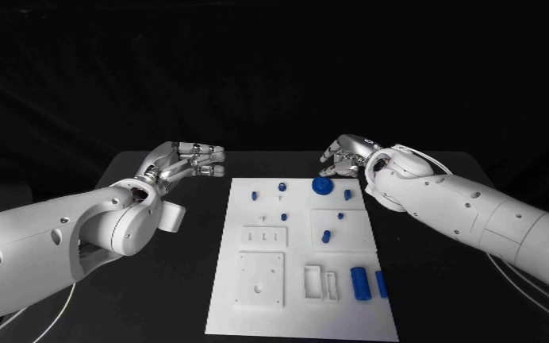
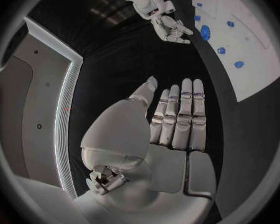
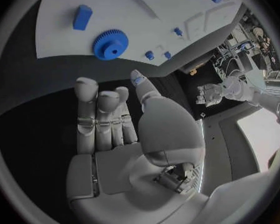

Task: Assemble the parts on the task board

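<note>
The robot's right hand (image 1: 347, 157) hovers just behind the blue gear (image 1: 324, 186) at the far end of the task board (image 1: 300, 311), fingers loosely apart and holding nothing — seemingly poised to take the gear up. The left hand (image 1: 183, 160) hangs off the board's far left corner, fingers straight and empty, apparently kept clear. Smaller blue pegs (image 1: 282, 187) stand in the board near the gear; two blue cylinders (image 1: 360, 283) lie at the near end — well away from both hands
</note>
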